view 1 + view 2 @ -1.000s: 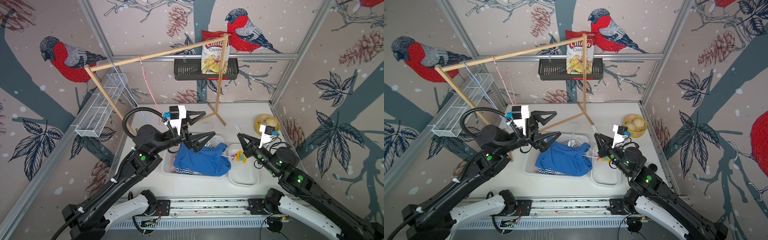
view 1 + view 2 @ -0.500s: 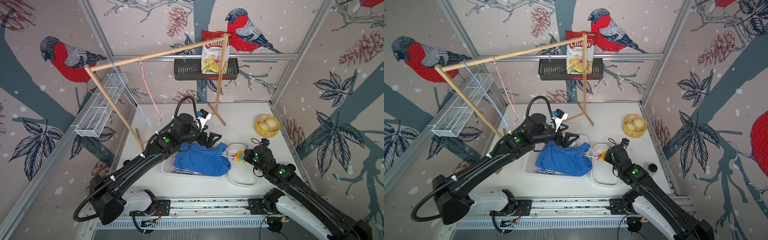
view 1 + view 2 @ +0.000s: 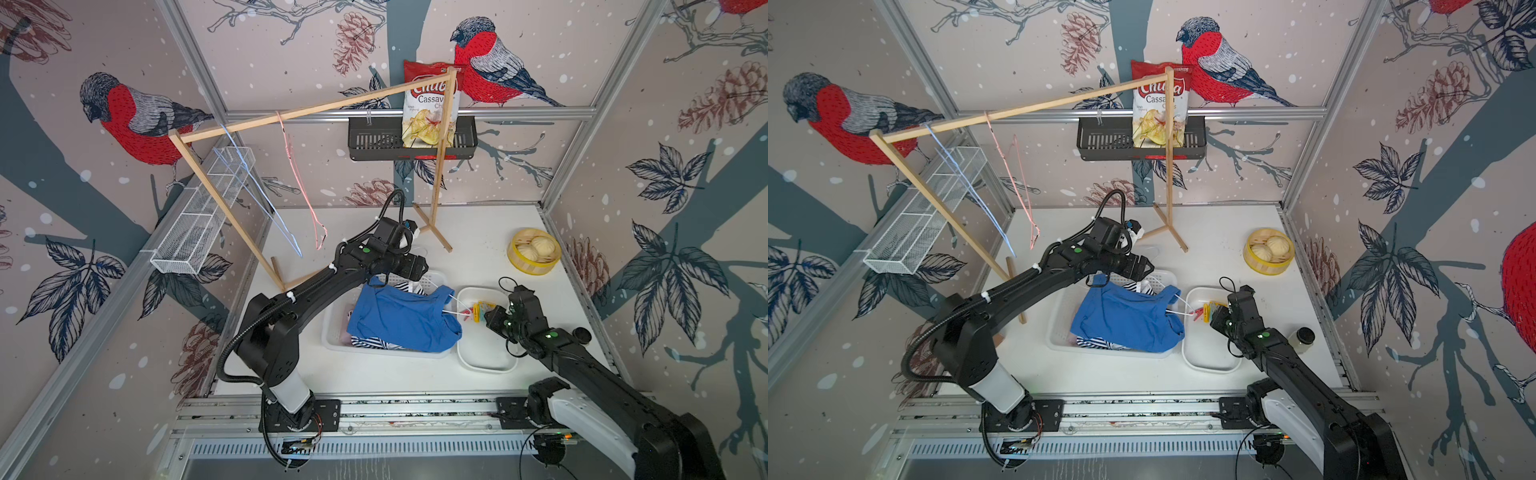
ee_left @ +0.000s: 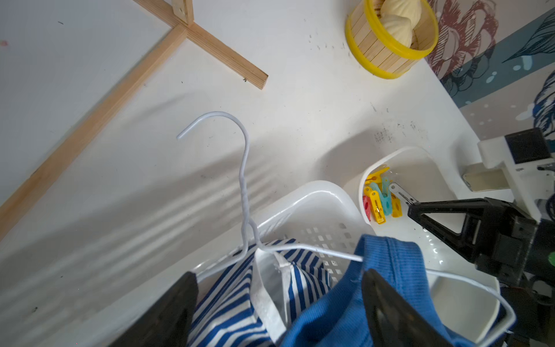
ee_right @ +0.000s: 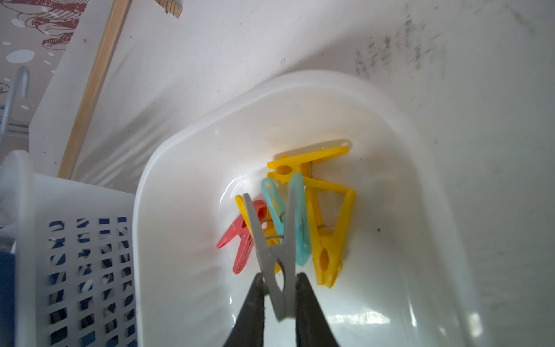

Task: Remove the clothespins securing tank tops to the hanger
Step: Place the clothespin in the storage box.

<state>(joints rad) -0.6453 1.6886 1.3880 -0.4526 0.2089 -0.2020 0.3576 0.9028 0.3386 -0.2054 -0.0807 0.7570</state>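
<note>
scuffed white table (image 3: 478, 232), bird-print walls (image 3: 291, 41). my right gripper (image 5: 280, 277) pinches the grey clothespin (image 5: 270, 249), lower centre; my left gripper (image 4: 279, 275) gapes wide.

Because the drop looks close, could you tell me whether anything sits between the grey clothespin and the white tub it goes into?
Nothing visible blocks it. The right gripper holds the grey clothespin in its jaws over the open tub; only the other clothespins lie underneath, so it would probably land on them.
</note>
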